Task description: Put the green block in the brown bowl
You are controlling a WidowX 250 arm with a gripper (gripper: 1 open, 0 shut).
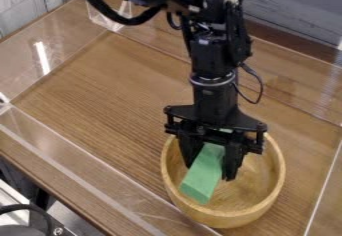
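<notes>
The wooden table spreads from the left side of the frame across to the right. In the lower right, the green block lies tilted within the brown bowl, its upper end between the fingers of the black gripper, which are pinching it. The arm comes down from the top centre. Right of the block, the bowl's pale inside shows.

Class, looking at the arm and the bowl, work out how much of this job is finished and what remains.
Done: the green block is at the bowl, within its rim as seen here.
In hand: the gripper is at the block's upper end.
Left: probably letting go and lifting away.
</notes>
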